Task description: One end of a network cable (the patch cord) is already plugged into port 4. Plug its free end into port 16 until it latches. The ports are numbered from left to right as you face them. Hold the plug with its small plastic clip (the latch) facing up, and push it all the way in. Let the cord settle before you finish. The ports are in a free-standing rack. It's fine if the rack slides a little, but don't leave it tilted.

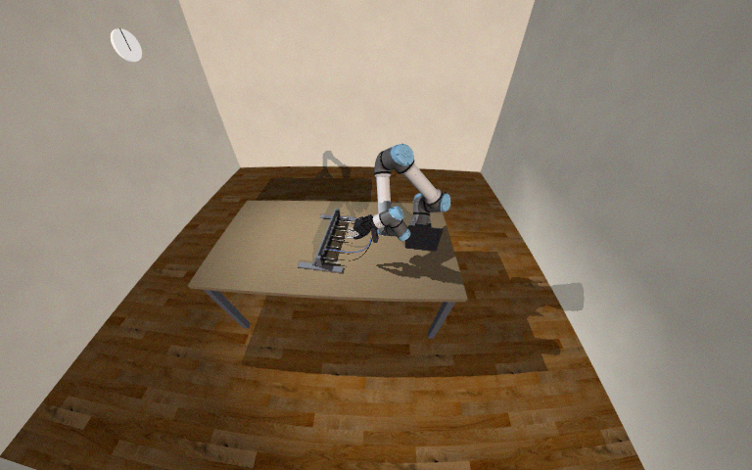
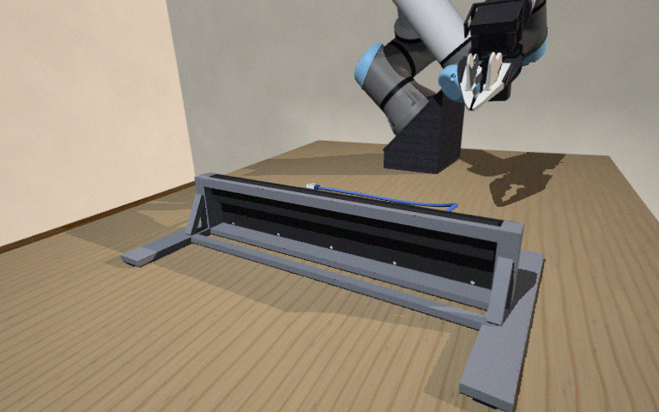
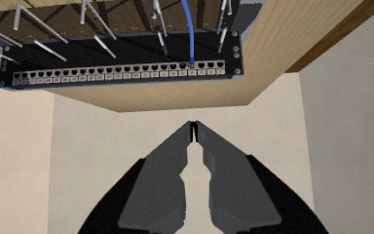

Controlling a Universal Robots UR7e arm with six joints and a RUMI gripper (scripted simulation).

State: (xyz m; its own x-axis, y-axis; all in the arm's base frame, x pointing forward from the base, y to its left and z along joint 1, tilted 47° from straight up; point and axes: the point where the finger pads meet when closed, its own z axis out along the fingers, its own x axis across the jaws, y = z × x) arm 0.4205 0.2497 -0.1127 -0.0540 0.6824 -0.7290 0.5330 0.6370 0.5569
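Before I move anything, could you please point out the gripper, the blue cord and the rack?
Gripper (image 2: pixel 471 108) (image 3: pixel 193 123): exterior and wrist views, between its fingertips.
Blue cord (image 2: pixel 374 196) (image 3: pixel 191 34): same views, along its length.
Rack (image 2: pixel 359 201): exterior view, top rail.
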